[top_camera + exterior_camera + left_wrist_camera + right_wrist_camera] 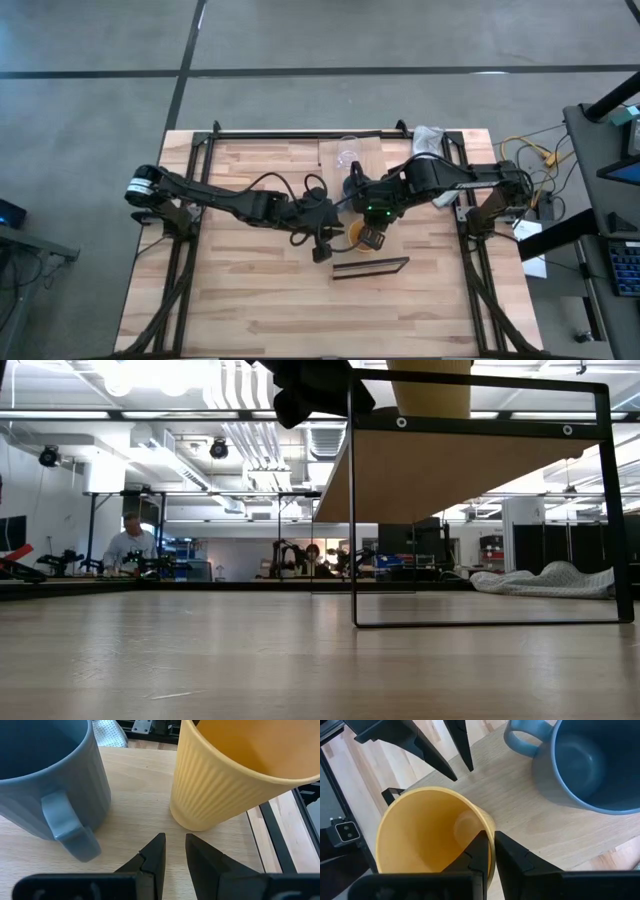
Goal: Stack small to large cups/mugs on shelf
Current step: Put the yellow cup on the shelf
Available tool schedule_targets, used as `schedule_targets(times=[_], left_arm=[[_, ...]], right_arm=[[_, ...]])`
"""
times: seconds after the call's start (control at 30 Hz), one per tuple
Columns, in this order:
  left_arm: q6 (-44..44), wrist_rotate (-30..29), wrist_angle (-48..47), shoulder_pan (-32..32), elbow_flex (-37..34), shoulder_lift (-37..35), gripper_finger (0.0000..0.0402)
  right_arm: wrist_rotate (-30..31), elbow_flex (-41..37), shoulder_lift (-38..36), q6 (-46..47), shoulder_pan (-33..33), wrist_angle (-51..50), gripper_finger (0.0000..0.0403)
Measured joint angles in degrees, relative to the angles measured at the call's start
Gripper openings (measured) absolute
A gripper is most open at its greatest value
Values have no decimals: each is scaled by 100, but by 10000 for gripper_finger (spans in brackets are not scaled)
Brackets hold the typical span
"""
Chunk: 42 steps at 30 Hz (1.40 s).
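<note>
A: Yellow-orange cup (432,837), where and how?
B: Upright on the shelf (530,805), mouth up, beside the blue-grey mug (590,762), whose handle points toward the left gripper (174,851).
A: Grippers?
B: Right gripper (491,851) clamped on the yellow cup's rim. Left one near both vessels, fingers slightly apart, holding nothing.
</note>
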Motion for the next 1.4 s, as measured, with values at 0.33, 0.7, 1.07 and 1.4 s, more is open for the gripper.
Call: schedule_targets(times=[0.33,0.7,1.07,1.4], left_arm=[[0,4,0,0,0,0,61],[0,7,2,0,-2,0,61],[0,7,2,0,-4,0,61],[44,9,-4,0,4,-39,61]], right_arm=[[0,0,0,-70,7,-5,25],[0,0,0,-24,5,-7,106],[-2,0,0,-2,5,6,118],[-2,0,0,-2,5,65,118]])
